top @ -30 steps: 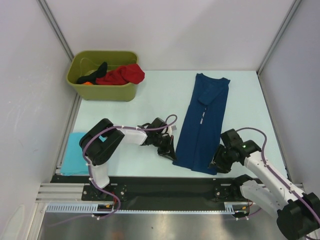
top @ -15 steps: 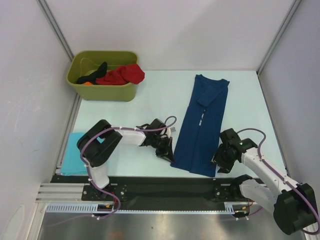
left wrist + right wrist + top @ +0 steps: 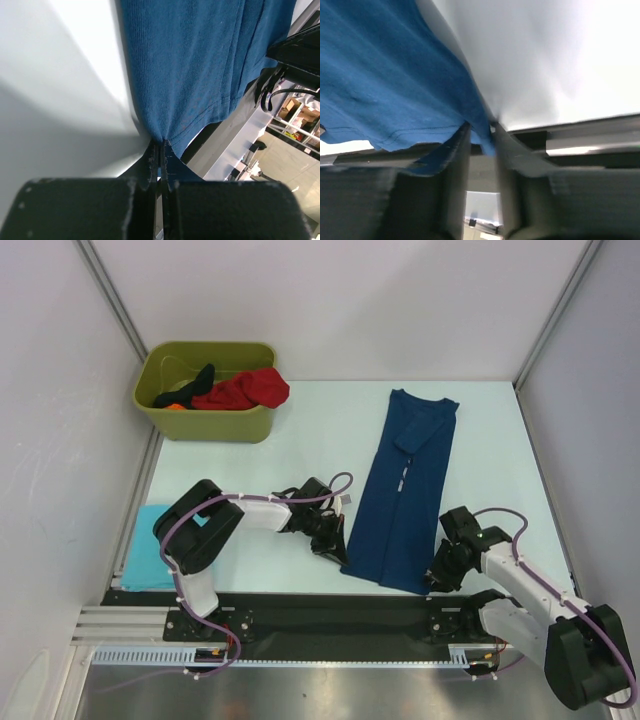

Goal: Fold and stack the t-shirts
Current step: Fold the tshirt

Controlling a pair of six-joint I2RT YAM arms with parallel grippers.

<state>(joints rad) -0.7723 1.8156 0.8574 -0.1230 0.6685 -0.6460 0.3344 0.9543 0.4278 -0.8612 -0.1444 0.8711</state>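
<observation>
**Navy tee pinched at one near corner, straddled at the other**

The navy blue t-shirt [image 3: 405,485] lies flat on the table [image 3: 300,440] as a long narrow strip, collar at the far end and hem toward the arms. The left gripper [image 3: 335,547] is clamped tight on the hem's left corner, and the cloth fans away from its fingertips. The right gripper [image 3: 437,575] sits at the hem's right corner; its jaws stand apart with that corner hanging in the gap between them, not squeezed. Well to the left of the left gripper, past its arm, a light turquoise t-shirt [image 3: 150,560] lies folded at the table's edge. Far beyond the same gripper, the olive-green bin [image 3: 205,425] holds a red t-shirt [image 3: 245,390] and a black t-shirt [image 3: 197,378]
</observation>
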